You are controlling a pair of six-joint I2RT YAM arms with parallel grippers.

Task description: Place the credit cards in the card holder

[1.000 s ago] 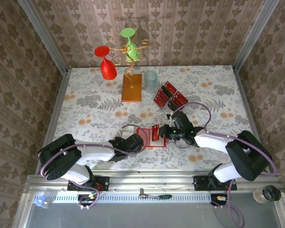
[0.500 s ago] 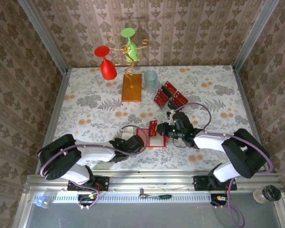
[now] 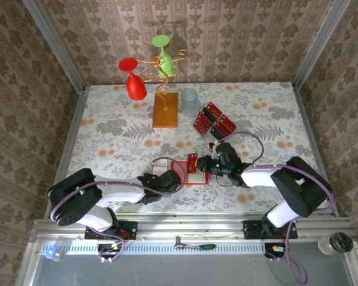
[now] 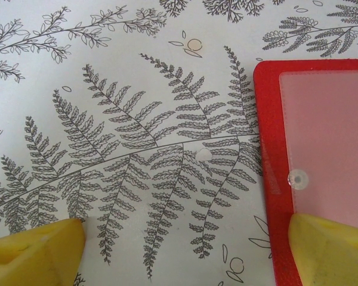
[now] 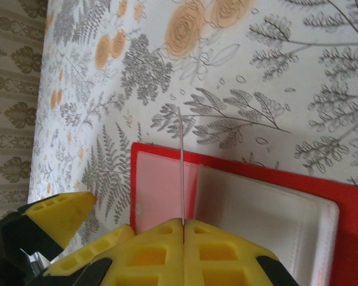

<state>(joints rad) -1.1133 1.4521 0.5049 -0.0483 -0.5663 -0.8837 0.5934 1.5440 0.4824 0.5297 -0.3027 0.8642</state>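
**Operator:** What does the overhead camera give me?

**Spotter:** Your card holder (image 3: 180,168) lies open on the flowered table (image 3: 107,137), near the front edge and between your two arms. Your right gripper (image 3: 201,165) is over the holder's right part, clamped on one credit card (image 3: 192,161). Your left gripper (image 3: 175,177) is at the holder's left edge. The other credit cards (image 3: 213,121) stand tilted further back, well apart from the holder.

**Operator:** And the left wrist?

**Spotter:** Your left claw is spread wide. One yellow fingertip (image 4: 33,253) is over bare cloth. The other overlaps the holder's red border and pale inside, just below the snap dot (image 4: 296,178). Whether it presses on the holder, I cannot tell.

**Operator:** The right wrist?

**Spotter:** Your right fingers are pinched tight on the card. You see it edge-on, as a thin line crossing the holder's pale inside and red border. I cannot tell whether its far edge touches the holder. A yellow finger of your left claw shows at the lower left, beside the holder.
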